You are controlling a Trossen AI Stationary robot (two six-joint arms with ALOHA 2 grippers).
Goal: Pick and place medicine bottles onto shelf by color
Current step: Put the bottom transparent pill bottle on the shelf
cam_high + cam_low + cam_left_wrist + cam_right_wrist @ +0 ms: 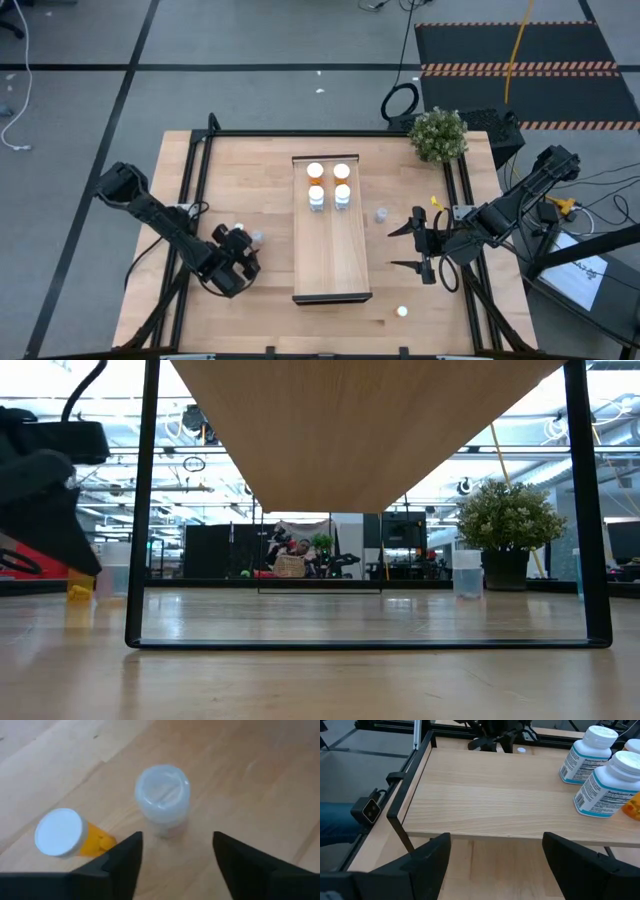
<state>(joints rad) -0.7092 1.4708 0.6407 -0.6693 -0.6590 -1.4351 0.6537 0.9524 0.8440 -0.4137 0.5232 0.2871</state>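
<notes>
Overhead and right wrist views share the shelf (331,240); low view sits beneath it.

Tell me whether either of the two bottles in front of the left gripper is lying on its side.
Neither: the orange bottle with the white cap stands upright; the pale translucent bottle beside it also stands upright, just ahead of the left gripper.

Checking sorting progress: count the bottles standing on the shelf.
4, all at the far end of the shelf: two orange bottles in the far row, two white-and-blue bottles just before them. None seems hidden.
</notes>
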